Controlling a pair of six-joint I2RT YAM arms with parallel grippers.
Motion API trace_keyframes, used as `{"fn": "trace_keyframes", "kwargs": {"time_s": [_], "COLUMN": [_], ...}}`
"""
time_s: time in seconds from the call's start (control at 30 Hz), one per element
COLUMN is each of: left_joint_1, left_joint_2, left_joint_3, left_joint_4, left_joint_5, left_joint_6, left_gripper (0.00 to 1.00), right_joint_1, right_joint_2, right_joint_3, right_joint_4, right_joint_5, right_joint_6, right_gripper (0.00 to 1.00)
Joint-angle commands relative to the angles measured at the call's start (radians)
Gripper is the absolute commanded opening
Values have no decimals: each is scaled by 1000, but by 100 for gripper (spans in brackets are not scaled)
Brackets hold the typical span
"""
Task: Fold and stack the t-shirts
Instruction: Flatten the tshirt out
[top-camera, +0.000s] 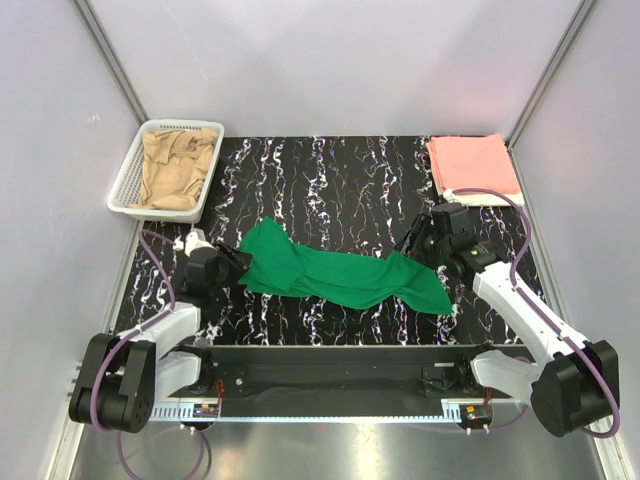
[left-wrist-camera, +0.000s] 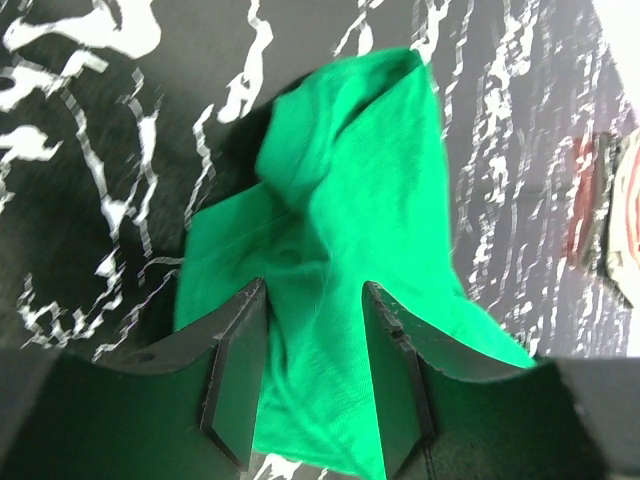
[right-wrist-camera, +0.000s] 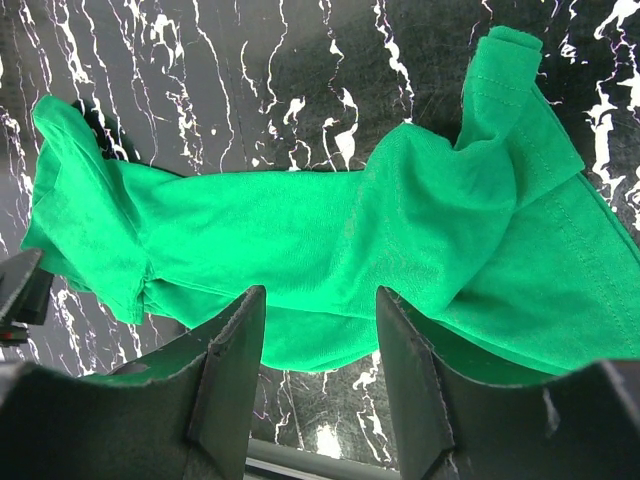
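The bright green t-shirt (top-camera: 340, 275) lies crumpled in a long band across the middle of the table. My left gripper (top-camera: 238, 262) is at its left end, open, and green cloth (left-wrist-camera: 330, 250) lies between its fingers (left-wrist-camera: 238, 370). My right gripper (top-camera: 412, 243) is over the shirt's right end, open and empty, with the green cloth (right-wrist-camera: 350, 250) just beyond its fingertips (right-wrist-camera: 232, 380). The tan-beige t-shirt (top-camera: 175, 165) lies bunched in the basket. The salmon pink t-shirt (top-camera: 472, 165) lies folded at the back right, on top of a white one (top-camera: 480, 198).
The white mesh basket (top-camera: 128, 175) stands at the back left corner. Grey walls close the table on three sides. The black marbled tabletop (top-camera: 330, 180) shows behind the green shirt. The arm bases and a black rail (top-camera: 320, 365) run along the near edge.
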Motion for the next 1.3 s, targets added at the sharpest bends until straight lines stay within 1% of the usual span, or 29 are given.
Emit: {"fn": "trace_keyframes", "kwargs": {"time_s": [0.0, 0.17, 0.3, 0.6, 0.7, 0.73, 0.8, 0.93, 1.0, 1.2, 1.27], "left_joint_1": [-4, -4, -4, -4, -4, -4, -6, -4, -4, -3, 2], "left_joint_2": [-48, -49, -51, -91, -80, -63, -32, -9, -14, -20, -12], "left_joint_3": [-39, -19, -21, 1, 10, 19, 37, 24, 10, 13, 16], "left_joint_4": [112, 117, 127, 98, 115, 95, 77, 69, 71, 51, 43], "left_joint_5": [16, 65, 65, 51, 74, 76, 73, 53, 30, -29, -32], "left_joint_6": [-7, 14, 7, 16, 4, 7, 16, 14, 14, 42, 53], "left_gripper": [46, 46, 46, 47, 48, 48, 48, 47, 46, 37, 31], "right_joint_1": [0, 0, 0, 0, 2, 0, 0, 0, 2, -1, 0], "right_joint_2": [-22, -22, -23, -14, 0, 4, 14, 9, 5, 4, 3], "right_joint_3": [7, 3, -2, -7, -1, 1, 7, 6, 10, 26, 26], "right_joint_4": [34, 32, 34, 45, 51, 54, 54, 55, 58, 58, 57], "right_joint_5": [-19, -23, -15, -30, -36, -36, -41, -43, -49, -50, -56], "right_joint_6": [9, 3, 3, 2, 0, 0, -3, -1, 2, 0, 2], "right_gripper": [56, 55, 56, 56, 56, 56, 56, 56, 56, 56, 56]}}
